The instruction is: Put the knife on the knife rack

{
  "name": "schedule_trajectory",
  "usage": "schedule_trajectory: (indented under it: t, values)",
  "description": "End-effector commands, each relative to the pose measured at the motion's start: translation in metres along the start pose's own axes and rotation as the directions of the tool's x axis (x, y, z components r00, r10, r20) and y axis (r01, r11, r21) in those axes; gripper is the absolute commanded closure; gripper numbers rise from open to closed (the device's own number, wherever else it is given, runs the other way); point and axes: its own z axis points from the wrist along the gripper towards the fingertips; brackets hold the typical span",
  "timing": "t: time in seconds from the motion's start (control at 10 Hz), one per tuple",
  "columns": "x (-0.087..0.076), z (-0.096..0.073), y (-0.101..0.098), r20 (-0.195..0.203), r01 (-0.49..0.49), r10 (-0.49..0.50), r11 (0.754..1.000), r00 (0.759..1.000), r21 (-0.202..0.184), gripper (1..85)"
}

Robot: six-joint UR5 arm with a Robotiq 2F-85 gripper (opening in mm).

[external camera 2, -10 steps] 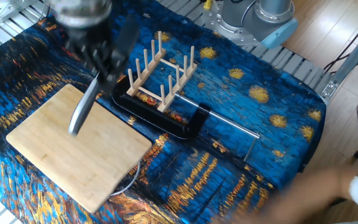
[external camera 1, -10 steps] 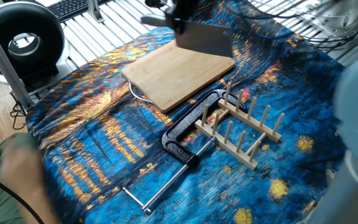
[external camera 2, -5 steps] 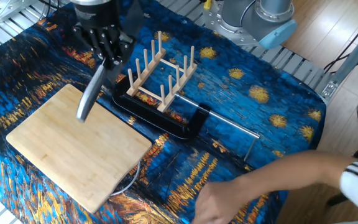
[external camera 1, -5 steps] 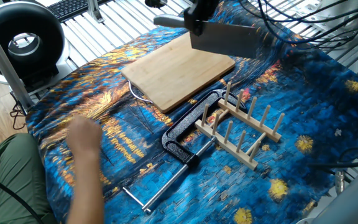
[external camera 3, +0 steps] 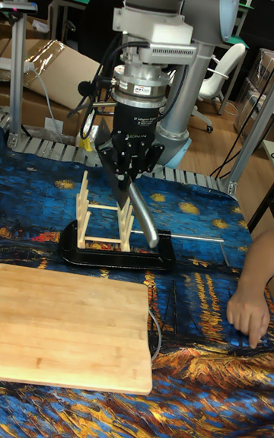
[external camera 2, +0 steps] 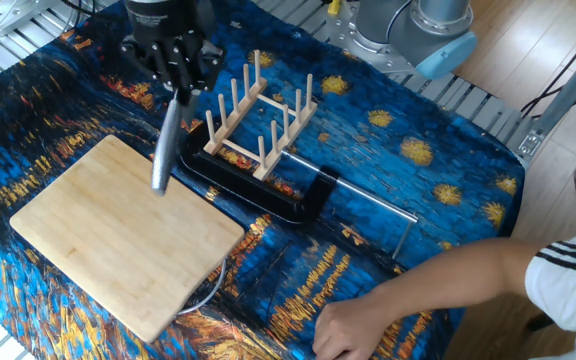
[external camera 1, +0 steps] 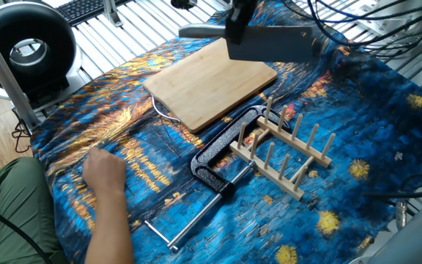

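The knife [external camera 1: 271, 44], with its broad grey blade, hangs in the air above the far corner of the cutting board, and my gripper [external camera 1: 239, 28] is shut on it near the handle. In the other fixed view the knife [external camera 2: 165, 150] hangs below the gripper [external camera 2: 178, 88], just left of the knife rack [external camera 2: 258, 120]. The pale wooden knife rack [external camera 1: 284, 150] stands on the cloth with nothing in its pegs. In the tall view the gripper [external camera 3: 125, 174] and knife [external camera 3: 144, 221] are in front of the rack [external camera 3: 103, 214].
A bamboo cutting board [external camera 1: 211, 81] lies left of the rack. A black clamp [external camera 1: 218, 158] with a thin metal bar sits against the rack's base. A person's hand [external camera 1: 105, 172] rests on the cloth at the near edge, also seen as an arm [external camera 2: 418, 300].
My gripper has carried the knife to the right, off the board's middle and closer to the rack. The person's hand has come in and settled on the cloth.
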Motion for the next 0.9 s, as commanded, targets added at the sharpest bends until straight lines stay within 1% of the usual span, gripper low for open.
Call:
schedule_trajectory:
  t: [0.0,0.1,0.2,0.3,0.4,0.5,0.6,0.7,0.8]
  values:
    - [0.030,-0.007,0.026,0.021,0.039,-0.039,0.999,0.999,-0.024,84.7]
    - [0.046,-0.007,0.046,0.037,0.050,-0.048,0.998,0.998,-0.046,84.7]
    - [0.053,-0.005,0.062,0.060,0.065,-0.060,0.995,0.996,-0.080,84.7]
    - [0.061,-0.003,0.070,0.066,0.094,-0.088,0.991,0.994,-0.090,84.7]
    - [0.068,0.000,0.066,0.061,0.141,-0.137,0.987,0.989,-0.075,84.7]
    - [0.070,0.003,0.061,0.054,0.198,-0.195,0.979,0.979,-0.057,84.7]
    - [0.064,0.006,0.063,0.064,0.239,-0.236,0.969,0.970,-0.059,84.7]
    - [0.053,0.009,0.067,0.090,0.291,-0.285,0.955,0.954,-0.060,84.7]
    - [0.044,0.009,0.063,0.101,0.346,-0.342,0.938,0.934,-0.027,84.7]
